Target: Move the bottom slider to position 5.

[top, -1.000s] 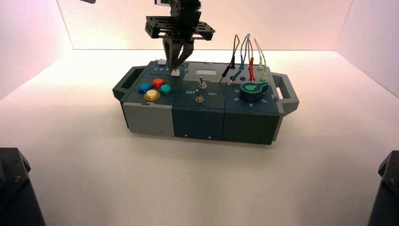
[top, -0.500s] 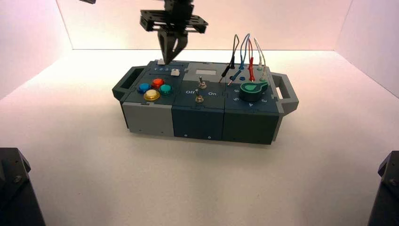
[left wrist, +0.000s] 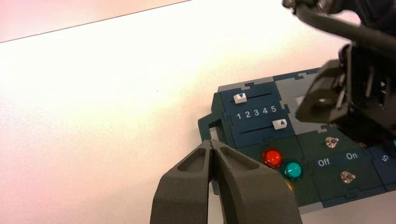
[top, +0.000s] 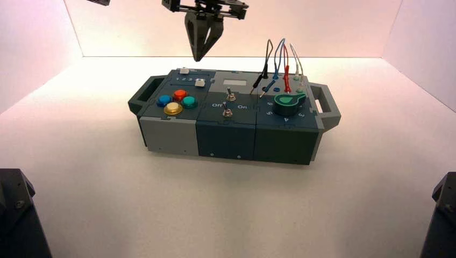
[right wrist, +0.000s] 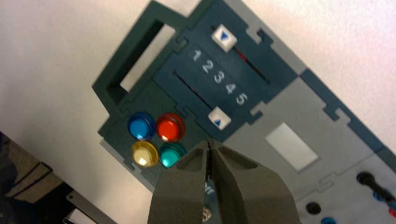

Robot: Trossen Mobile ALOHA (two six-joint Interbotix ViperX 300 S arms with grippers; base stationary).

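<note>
The bottom slider (right wrist: 219, 118) is a white cap with a blue arrow, level with the printed 5 (right wrist: 241, 99) of the row 1 to 5. The left wrist view also shows this slider (left wrist: 279, 124) beside the 5 (left wrist: 273, 109). My right gripper (top: 199, 58) hangs shut well above the box's (top: 226, 137) left end, clear of the slider (top: 200, 82). Its shut fingertips (right wrist: 208, 142) hold nothing. My left gripper (left wrist: 212, 142) is shut and empty, off the box's left side; only a bit of that arm (top: 99, 1) shows in the high view.
The top slider (right wrist: 223, 38) sits by the 1. Blue (right wrist: 141, 126), red (right wrist: 169, 127), yellow (right wrist: 144, 153) and teal (right wrist: 171, 154) buttons lie near the sliders. Two toggle switches (top: 229, 105), a green knob (top: 287, 104) and plugged wires (top: 279, 64) fill the rest of the box. Handles (top: 144, 94) stick out at both ends.
My right gripper has risen from the bottom slider to high above the box, staying shut. The slider cap has stayed where it was.
</note>
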